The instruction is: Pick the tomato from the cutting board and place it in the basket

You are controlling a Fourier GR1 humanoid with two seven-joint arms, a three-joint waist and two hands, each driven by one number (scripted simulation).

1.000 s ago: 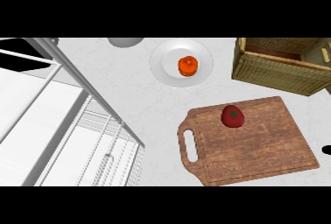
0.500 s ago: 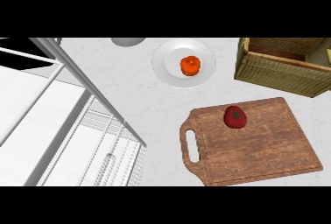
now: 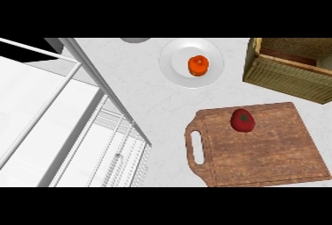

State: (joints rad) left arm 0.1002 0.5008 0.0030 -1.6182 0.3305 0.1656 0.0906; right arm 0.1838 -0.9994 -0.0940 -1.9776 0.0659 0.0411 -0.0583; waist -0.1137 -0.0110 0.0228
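Rack: we see a white wire rack filling the left side, its bars running diagonally down from the upper left, set beside the counter's edge
Counter: white marbled counter runs from the rack across to the right edge
Grey object: at the top edge, left of the plate, we catch a small grey rounded shape, cut off by the frame; we cannot tell what it is
Plate: round white plate sits near the top, centre-right, apart from the board below it
Orange item: a small orange-red piece lies in the middle of the plate; probably a vegetable, we cannot tell which
Cutting board: brown wooden cutting board lies flat lower right, slightly rotated, its slot handle on the left end, its lower edge cut by the frame
Tomato: red tomato with a green stem spot rests on the board's upper middle part, nothing touching it
Basket: woven tan basket stands at the upper right, partly out of frame, near the board's upper right corner but apart from it; tomato is not inside
Hands: neither hand shows in the head view, so we cannot tell how wide either stands or whether it holds anything
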